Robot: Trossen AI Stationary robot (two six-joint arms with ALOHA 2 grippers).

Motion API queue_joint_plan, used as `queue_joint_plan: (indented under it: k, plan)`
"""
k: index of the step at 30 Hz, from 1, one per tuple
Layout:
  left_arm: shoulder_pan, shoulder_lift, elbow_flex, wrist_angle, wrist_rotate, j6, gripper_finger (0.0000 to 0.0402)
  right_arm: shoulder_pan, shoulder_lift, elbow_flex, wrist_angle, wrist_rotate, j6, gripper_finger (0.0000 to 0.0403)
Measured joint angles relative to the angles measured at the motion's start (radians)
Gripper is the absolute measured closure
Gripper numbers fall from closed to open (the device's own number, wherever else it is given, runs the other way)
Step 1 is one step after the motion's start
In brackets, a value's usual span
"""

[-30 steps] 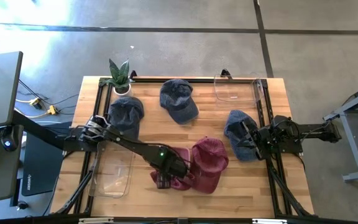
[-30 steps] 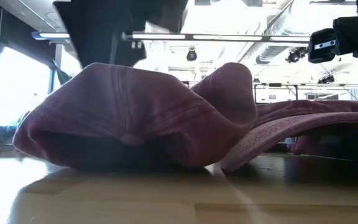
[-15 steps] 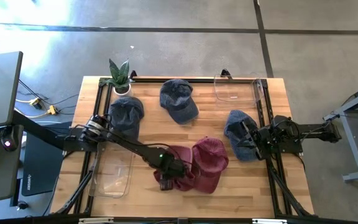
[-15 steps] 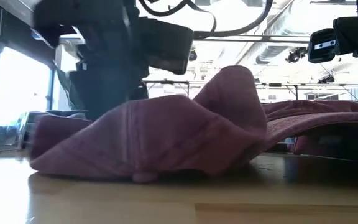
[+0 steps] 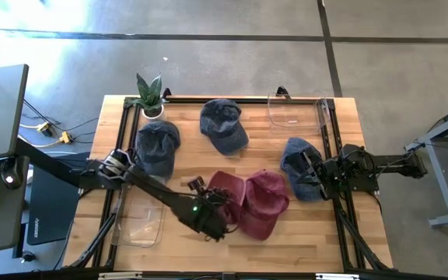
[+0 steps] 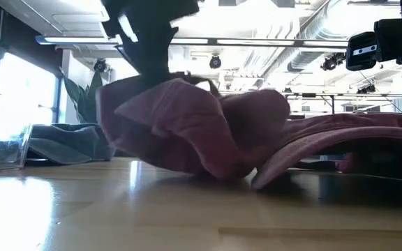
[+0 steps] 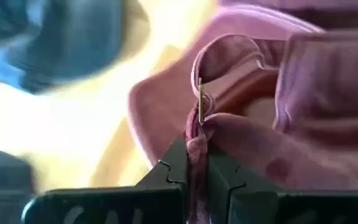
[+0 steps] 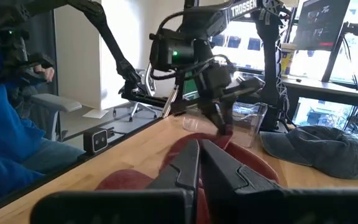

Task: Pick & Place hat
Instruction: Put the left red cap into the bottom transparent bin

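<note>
Left gripper (image 7: 194, 169) pinched tight on the edge fabric of the maroon hat (image 7: 272, 118), lifting that edge off the wooden table (image 5: 302, 237). In the high view the hat (image 5: 228, 190) sits front-centre, a second maroon cap (image 5: 264, 204) touching it at 3 o'clock. Right gripper (image 8: 199, 163) fingers closed together, nothing between them, parked at the table's right edge beside a blue cap (image 5: 298, 167). Two more blue caps at 10 (image 5: 158, 145) and 12 o'clock (image 5: 224, 124).
</note>
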Motion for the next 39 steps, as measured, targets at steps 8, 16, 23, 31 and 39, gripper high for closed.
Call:
queue_joint_plan:
  k: [8,16,23,31,39]
  plan:
    - [0.11,0.001,-0.18,0.196,0.056,-0.015,0.0362,0.0,0.0,0.0,0.0,0.0,0.0,0.0391]
    - [0.272,0.001,-0.232,0.303,0.328,0.191,0.021,0.0,0.0,0.0,0.0,0.0,0.0,0.0391]
    - [0.3,-0.084,-0.207,0.233,0.358,0.251,0.0128,0.0,0.0,0.0,0.0,0.0,0.0,0.0391]
    - [0.134,-0.146,-0.195,0.174,0.345,0.475,0.0127,0.0,0.003,0.0,-0.001,0.0,0.0,0.0391]
    - [0.002,-0.014,-0.238,0.44,0.176,0.707,0.0127,0.0,0.012,0.0,-0.001,0.0,0.0,0.0391]
